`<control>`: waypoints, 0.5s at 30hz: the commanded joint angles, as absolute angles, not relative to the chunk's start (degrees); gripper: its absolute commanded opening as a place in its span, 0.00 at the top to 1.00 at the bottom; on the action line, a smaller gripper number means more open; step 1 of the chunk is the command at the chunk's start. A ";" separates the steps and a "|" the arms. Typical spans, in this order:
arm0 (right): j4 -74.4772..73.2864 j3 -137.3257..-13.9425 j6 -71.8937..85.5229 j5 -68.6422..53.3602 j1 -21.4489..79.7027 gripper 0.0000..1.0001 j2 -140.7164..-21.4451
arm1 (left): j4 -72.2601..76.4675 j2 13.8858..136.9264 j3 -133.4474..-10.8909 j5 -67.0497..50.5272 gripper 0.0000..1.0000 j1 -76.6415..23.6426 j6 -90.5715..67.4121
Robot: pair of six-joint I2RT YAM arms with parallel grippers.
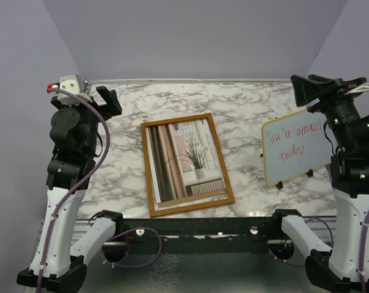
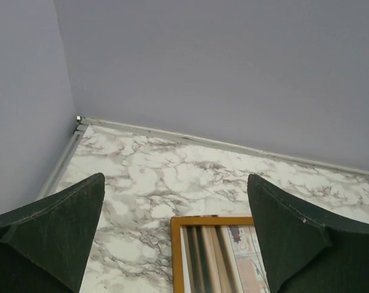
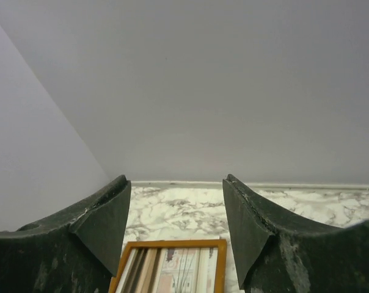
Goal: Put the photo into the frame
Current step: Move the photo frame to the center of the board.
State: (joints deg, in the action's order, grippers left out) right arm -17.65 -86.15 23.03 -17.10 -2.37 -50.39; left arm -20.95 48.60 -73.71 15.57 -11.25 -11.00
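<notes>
Honestly, the photo (image 1: 186, 160) looks to be lying inside the frame (image 1: 146, 171) mid-table, maybe a bit crooked toward 6 o'clock. Left gripper (image 2: 175, 177) up at 10 o'clock and right gripper (image 3: 176, 179) at 2 o'clock both hang released, nothing in them. My worry: a nudge to square it could slide the loose print over the rim, or the right arm could clip the whiteboard (image 1: 294, 146) at 3 o'clock
</notes>
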 commanded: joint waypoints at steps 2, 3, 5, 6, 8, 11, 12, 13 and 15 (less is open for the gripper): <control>-20.29 -83.05 25.29 -26.96 -2.72 0.32 -52.65 | -15.95 44.64 -65.82 11.45 0.01 -10.90 -13.63; -20.72 -82.46 25.85 -30.70 -2.67 0.31 -53.70 | -15.19 43.67 -63.46 11.15 0.01 -10.90 -14.79; -20.83 -80.93 28.10 -38.18 -2.72 0.30 -56.11 | -13.99 41.49 -59.01 5.79 0.01 -10.90 -15.68; -19.78 -79.42 29.69 -40.98 -2.60 0.30 -56.93 | -13.08 40.11 -56.48 2.20 0.01 -10.90 -15.64; -16.38 -75.03 32.27 -43.76 -1.13 0.29 -57.43 | -10.21 37.50 -50.07 -2.53 0.01 -10.90 -17.28; -16.91 -72.95 31.20 -39.64 6.43 0.28 -58.80 | -11.88 36.51 -46.90 -1.70 0.01 -10.90 -21.12; -18.06 -72.97 30.26 -36.97 9.77 0.28 -59.91 | -14.46 37.26 -46.82 -0.69 0.01 -10.90 -22.16; -18.68 -72.91 29.79 -34.67 13.46 0.28 -61.18 | -16.46 38.43 -47.00 -0.47 0.01 -10.90 -22.99; -19.75 -72.35 29.68 -31.01 19.51 0.28 -64.26 | -19.69 40.93 -47.13 0.88 0.01 -10.90 -24.03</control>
State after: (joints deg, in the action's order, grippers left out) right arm -17.85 -72.58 29.85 -34.83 10.37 -61.73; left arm -15.11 37.56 -47.00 1.91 -11.20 -19.22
